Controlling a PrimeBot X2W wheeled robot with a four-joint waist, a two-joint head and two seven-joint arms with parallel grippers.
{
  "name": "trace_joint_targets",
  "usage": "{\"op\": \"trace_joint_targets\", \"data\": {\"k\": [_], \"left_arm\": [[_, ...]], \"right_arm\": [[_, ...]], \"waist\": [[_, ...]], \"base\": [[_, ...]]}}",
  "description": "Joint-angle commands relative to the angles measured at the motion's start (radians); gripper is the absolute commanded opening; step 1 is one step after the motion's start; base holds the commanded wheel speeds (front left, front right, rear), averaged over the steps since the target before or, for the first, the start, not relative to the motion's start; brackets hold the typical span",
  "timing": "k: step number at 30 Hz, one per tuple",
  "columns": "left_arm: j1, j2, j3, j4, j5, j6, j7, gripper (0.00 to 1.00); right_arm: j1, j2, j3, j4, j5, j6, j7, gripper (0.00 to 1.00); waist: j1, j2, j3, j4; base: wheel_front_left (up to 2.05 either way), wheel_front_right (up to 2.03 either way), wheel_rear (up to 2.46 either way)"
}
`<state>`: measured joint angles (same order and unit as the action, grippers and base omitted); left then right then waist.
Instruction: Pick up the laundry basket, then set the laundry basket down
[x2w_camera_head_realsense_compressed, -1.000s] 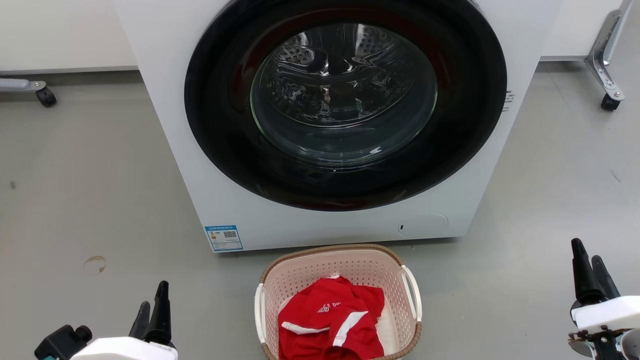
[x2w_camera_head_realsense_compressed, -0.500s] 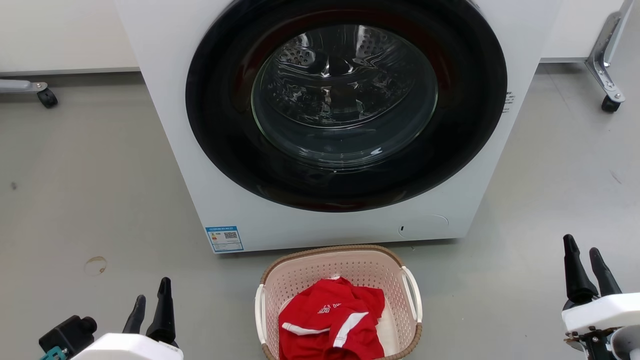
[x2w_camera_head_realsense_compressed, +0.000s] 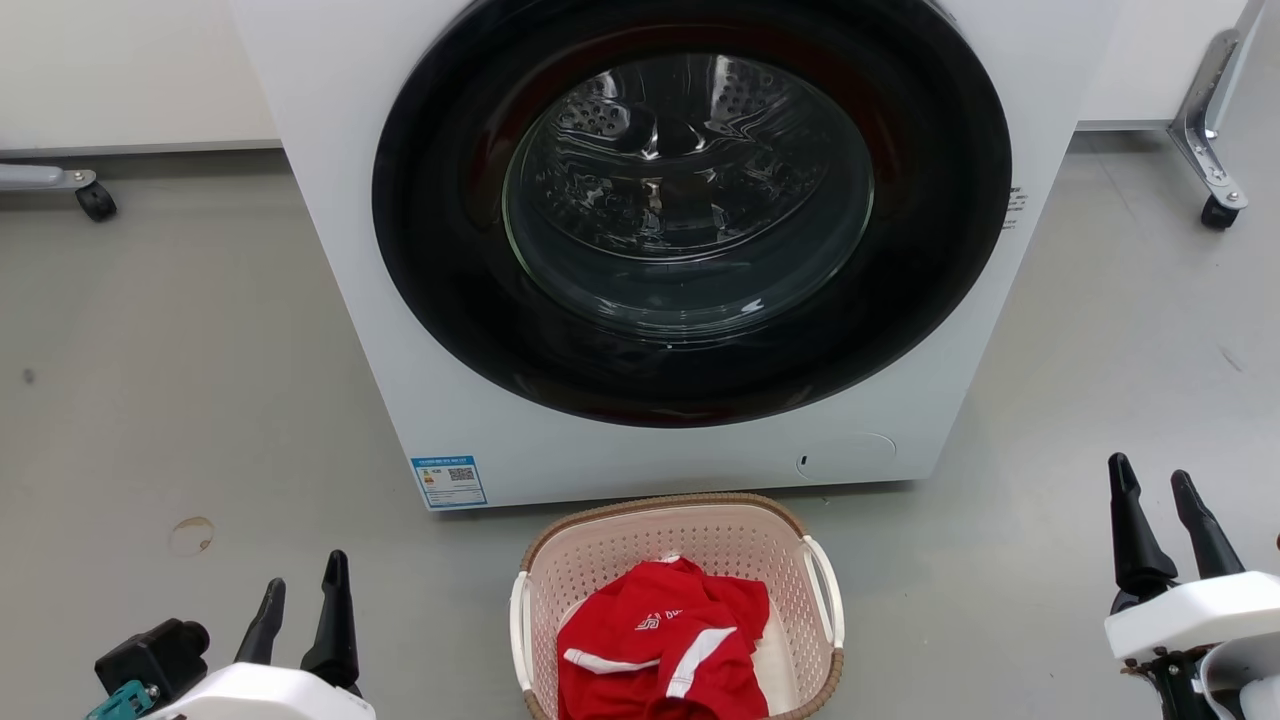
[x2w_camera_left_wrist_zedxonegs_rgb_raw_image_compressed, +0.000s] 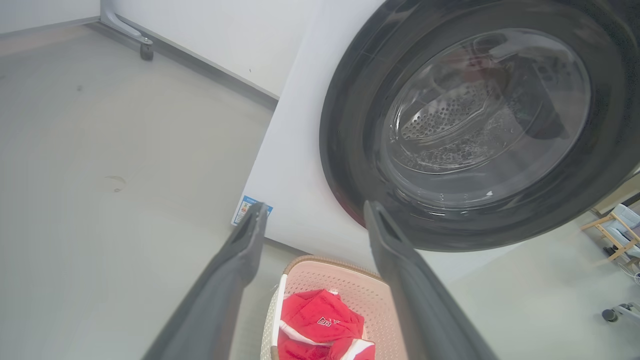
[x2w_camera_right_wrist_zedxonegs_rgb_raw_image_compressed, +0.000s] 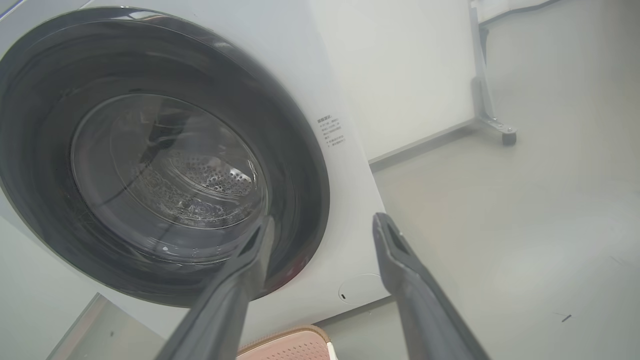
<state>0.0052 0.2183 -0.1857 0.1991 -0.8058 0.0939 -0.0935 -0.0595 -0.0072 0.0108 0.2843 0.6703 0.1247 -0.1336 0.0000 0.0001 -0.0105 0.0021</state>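
The laundry basket stands on the grey floor just in front of the white front-loading washing machine, near the lower middle of the head view, untouched by either arm.

Washing machine: round dark-framed door closed; perforated steel drum visible through the glass.

Basket: upright, pale pink perforated walls, brown woven-look rim, a white loop handle on each side. It holds a crumpled red garment with white stripes.

Right gripper: well to the right of the basket, above bare floor, fingers spread apart, nothing between them.

Left gripper: to the left of the basket, clear of it, fingers likewise parted and empty. In its wrist view the basket lies between and beyond the two fingers.

Blue energy label: fixed at the machine's lower left corner.
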Motion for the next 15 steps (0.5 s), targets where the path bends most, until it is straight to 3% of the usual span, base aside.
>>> {"op": "trace_joint_targets", "data": {"k": [1,15], "left_arm": [[-0.028,0.027,0.017,-0.034,0.031,0.012,-0.017,1.0],[-0.029,0.073,-0.032,-0.059,0.168,0.052,-0.045,1.0]], "right_arm": [[-0.054,-0.028,0.015,-0.03,-0.034,0.004,-0.02,1.0],[-0.067,-0.034,0.045,-0.037,-0.191,0.005,-0.064,1.0]], "waist": [[0.0,-0.0001,-0.001,0.0],[0.0,-0.0001,-0.004,0.002]], "base": [[0.0,0.0,0.0],[0.0,0.0,0.0]]}}
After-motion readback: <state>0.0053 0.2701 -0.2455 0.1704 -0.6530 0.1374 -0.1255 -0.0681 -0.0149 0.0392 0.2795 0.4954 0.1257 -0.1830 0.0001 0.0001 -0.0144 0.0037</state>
